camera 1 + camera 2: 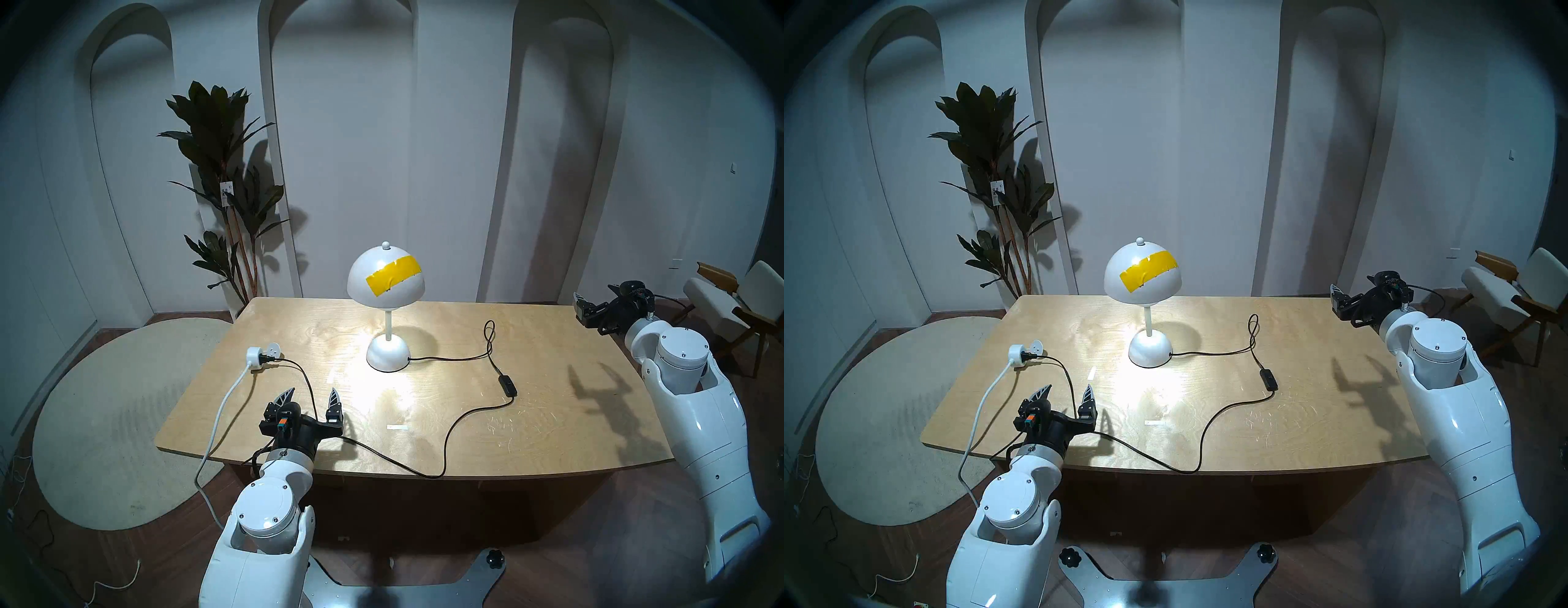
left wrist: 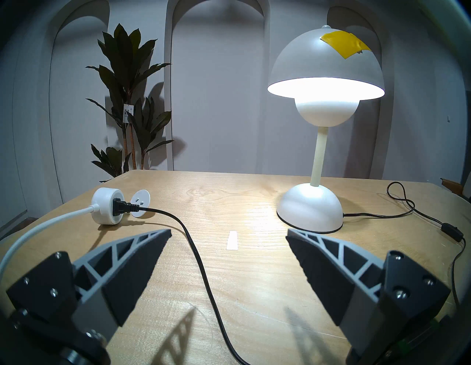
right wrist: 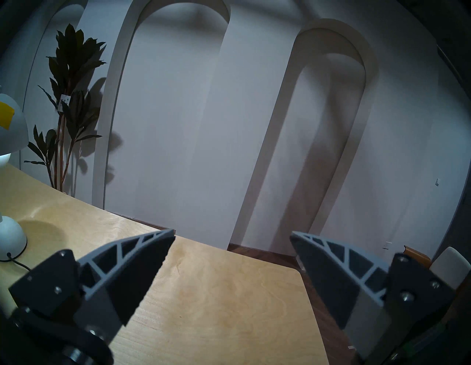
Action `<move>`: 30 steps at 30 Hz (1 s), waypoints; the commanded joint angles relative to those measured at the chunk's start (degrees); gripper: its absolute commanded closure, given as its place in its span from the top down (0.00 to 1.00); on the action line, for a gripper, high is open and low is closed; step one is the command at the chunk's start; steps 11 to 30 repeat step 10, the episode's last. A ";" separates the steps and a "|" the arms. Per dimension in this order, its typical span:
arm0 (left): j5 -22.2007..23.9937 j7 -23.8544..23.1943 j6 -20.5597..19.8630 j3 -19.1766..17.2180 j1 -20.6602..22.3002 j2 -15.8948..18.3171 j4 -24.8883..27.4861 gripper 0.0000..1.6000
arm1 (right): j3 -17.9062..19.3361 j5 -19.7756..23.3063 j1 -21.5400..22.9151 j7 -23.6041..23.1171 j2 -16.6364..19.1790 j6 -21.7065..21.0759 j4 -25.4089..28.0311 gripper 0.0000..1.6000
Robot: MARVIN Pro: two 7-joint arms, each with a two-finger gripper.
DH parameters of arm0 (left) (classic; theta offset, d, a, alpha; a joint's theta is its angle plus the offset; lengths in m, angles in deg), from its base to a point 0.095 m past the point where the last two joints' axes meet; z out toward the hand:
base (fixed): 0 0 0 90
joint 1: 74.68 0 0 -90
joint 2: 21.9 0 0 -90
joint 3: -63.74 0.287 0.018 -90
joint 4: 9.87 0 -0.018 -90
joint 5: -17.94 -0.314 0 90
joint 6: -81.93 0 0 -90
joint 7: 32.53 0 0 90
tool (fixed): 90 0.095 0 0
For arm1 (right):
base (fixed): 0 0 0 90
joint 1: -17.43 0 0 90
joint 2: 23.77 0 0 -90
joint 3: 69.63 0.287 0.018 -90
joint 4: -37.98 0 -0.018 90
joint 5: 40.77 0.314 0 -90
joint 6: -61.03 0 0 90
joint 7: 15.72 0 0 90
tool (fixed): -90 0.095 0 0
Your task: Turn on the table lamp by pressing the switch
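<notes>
The white table lamp (image 1: 385,276) with a yellow tape strip stands at the table's back middle and is lit, throwing a bright pool on the wood. It also shows in the other head view (image 1: 1142,271), the left wrist view (image 2: 323,68) and, partly, the right wrist view (image 3: 10,132). Its black cord runs to an inline switch (image 1: 507,385) (image 1: 1268,379) (image 2: 452,230) lying on the table right of the lamp. My left gripper (image 1: 312,392) (image 1: 1067,389) (image 2: 227,233) is open and empty over the cord near the front left. My right gripper (image 1: 582,303) (image 1: 1337,297) (image 3: 232,234) is open and empty at the table's back right corner, far from the switch.
The cord loops over the front edge of the wooden table (image 1: 551,424) and plugs into a round white socket (image 1: 259,353) at the left. A small white tape mark (image 1: 398,428) lies near the front. A plant (image 1: 220,170), a rug (image 1: 106,403) and a chair (image 1: 729,305) stand around the table.
</notes>
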 commanded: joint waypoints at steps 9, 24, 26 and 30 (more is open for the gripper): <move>-0.03 -0.04 0.23 0.03 0.33 0.02 1.37 1.00 | 0.89 0.09 0.61 -0.05 0.01 1.21 1.25 1.00; -0.03 -0.04 0.23 0.03 0.33 0.02 1.37 1.00 | 0.89 0.09 0.61 -0.05 0.01 1.21 1.25 1.00; -0.03 -0.04 0.23 0.03 0.33 0.02 1.37 1.00 | 0.89 0.09 0.61 -0.05 0.01 1.21 1.25 1.00; -0.03 -0.04 0.23 0.03 0.33 0.02 1.37 1.00 | 0.89 0.09 0.61 -0.05 0.01 1.21 1.25 1.00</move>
